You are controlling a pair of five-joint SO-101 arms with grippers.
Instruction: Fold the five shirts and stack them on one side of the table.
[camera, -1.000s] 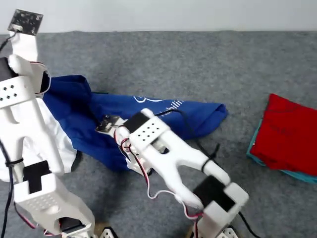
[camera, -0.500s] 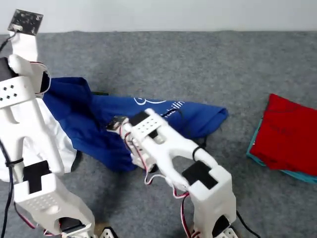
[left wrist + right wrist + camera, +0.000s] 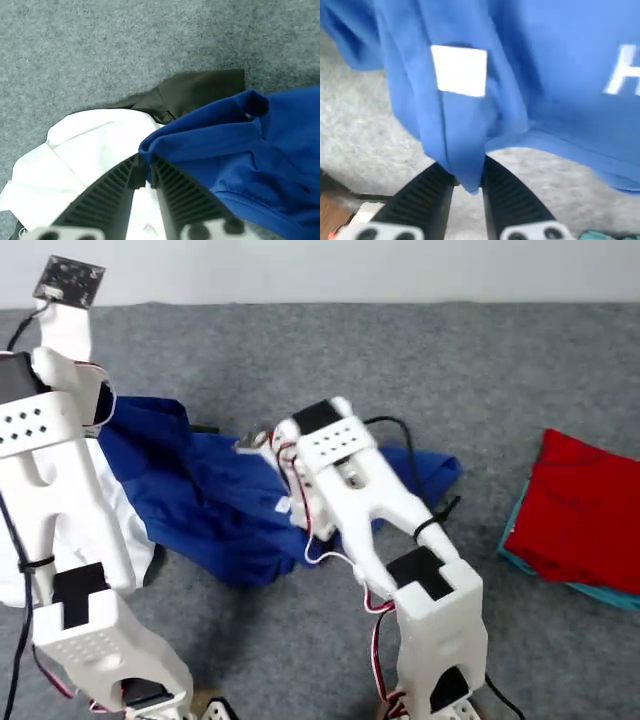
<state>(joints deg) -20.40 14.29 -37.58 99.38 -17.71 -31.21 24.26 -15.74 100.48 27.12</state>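
A blue shirt (image 3: 215,505) lies spread across the grey table's left middle. My left gripper (image 3: 144,175) is shut on the blue shirt's (image 3: 240,145) edge, over a white shirt (image 3: 85,150) and a dark shirt (image 3: 200,90). My right gripper (image 3: 468,185) is shut on a fold of the blue shirt (image 3: 470,100), with a white tag (image 3: 460,70) showing, and holds it lifted above the table. In the high view the right arm (image 3: 350,480) stands over the shirt's middle. A folded red shirt (image 3: 585,510) lies on a teal one (image 3: 520,558) at the right.
The white shirt (image 3: 125,530) lies under the left arm (image 3: 50,490) at the table's left edge. Grey carpet-like table surface (image 3: 400,370) stretches behind and between the blue shirt and the red stack.
The right arm has shifted a little over the blue shirt, and its gripper has closed on a fold. The left arm shifted slightly right.
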